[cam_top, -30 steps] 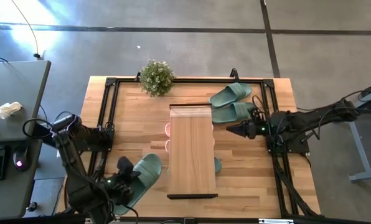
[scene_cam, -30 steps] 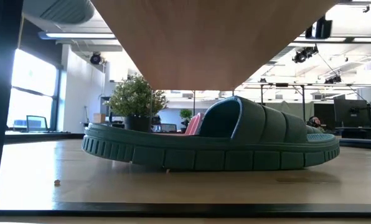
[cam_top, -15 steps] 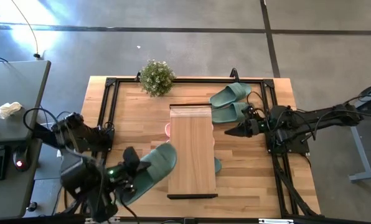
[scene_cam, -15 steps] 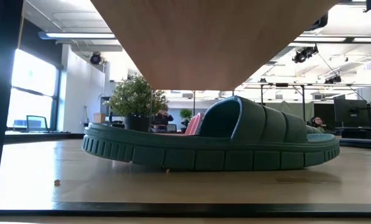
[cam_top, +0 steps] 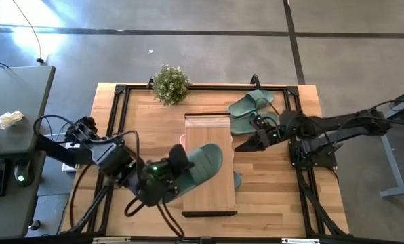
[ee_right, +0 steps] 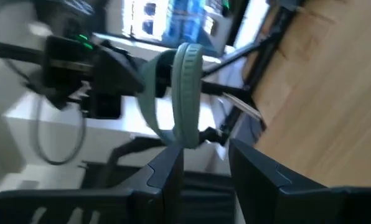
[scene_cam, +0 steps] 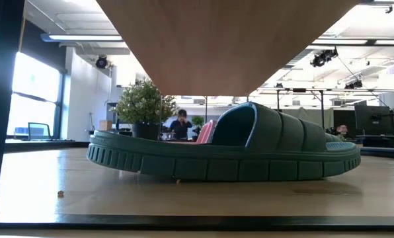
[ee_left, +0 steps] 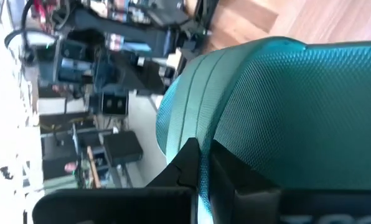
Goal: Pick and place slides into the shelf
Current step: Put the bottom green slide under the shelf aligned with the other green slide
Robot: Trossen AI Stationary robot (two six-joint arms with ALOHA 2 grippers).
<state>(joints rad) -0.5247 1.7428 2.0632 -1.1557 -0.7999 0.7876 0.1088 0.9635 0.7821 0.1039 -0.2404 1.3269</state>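
- Wooden tabletop (cam_top: 141, 112) with black frame; light-wood shelf (cam_top: 209, 193) in the middle, small potted plant (cam_top: 170, 84) at the far edge.
- Left tool (cam_top: 167, 169) clamped on a sage-green slide (cam_top: 198, 166), held over the shelf's top plank, toe end over the wood.
- Left wrist view: the green strap fills the view, dark fingers (ee_left: 195, 165) pinching it.
- Right tool (cam_top: 246, 144) sits just beside the shelf's right edge, empty, fingers a narrow gap apart.
- Green pair (cam_top: 253, 112) lies at the far right corner.
- Pink slide (cam_top: 183, 141) peeks out under the shelf's left side.
- Low view: another green slide (scene_cam: 223, 153) flat under the shelf, pink one behind it.
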